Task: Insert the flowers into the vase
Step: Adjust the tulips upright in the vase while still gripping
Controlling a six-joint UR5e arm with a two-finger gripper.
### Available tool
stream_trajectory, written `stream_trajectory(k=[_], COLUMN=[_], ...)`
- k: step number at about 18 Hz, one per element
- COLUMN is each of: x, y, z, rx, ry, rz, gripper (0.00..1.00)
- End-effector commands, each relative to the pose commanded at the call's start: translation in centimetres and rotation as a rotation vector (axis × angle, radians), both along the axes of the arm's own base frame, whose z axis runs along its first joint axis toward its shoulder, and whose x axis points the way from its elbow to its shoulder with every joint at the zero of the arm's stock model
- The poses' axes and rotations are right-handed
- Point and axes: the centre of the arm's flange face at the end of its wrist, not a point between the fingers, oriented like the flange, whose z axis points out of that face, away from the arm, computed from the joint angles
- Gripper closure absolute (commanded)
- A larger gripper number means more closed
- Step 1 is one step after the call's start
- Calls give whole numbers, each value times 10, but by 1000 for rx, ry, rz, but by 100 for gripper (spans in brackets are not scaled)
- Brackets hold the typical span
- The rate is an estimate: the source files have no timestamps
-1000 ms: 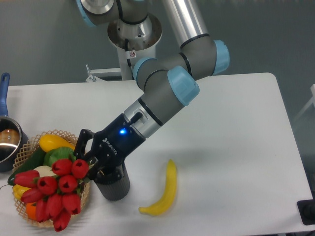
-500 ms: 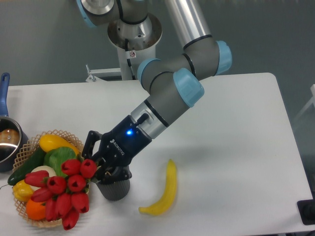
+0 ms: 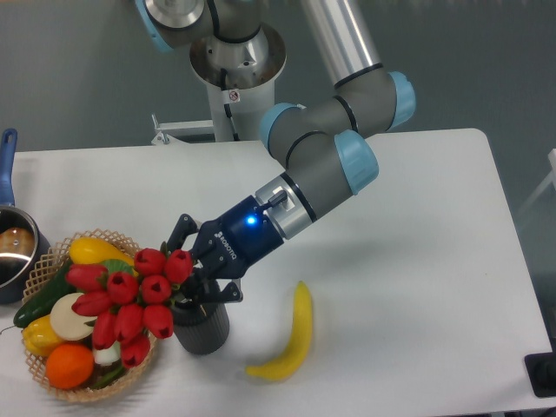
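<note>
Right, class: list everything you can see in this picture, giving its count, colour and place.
bunch of glossy red tulip buds: one, red, held over the basket's right edge, beside the vase
ribbed dark grey cylinder vase: one, front left of table
woven wicker basket: one, tan, front left corner, holding vegetables
curved yellow banana: one, right of the vase
blue-handled metal pot: one, left edge
white table: one
gripper: one, black, above the vase, gripping the flower stems

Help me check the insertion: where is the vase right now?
The vase stands at the table's front left, between the wicker basket and the banana, directly under the gripper holding the flowers.
</note>
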Motion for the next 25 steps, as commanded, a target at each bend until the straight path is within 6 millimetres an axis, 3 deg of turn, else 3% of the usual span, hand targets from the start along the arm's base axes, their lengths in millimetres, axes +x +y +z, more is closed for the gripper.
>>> stream_trajectory(k=[9, 18, 25], x=[4, 8, 8], y=[0, -3, -4], z=[-27, -40, -46], rx=[-10, -15, -2], ry=[-9, -10, 10], rz=[-13, -17, -24], gripper=[72, 68, 58])
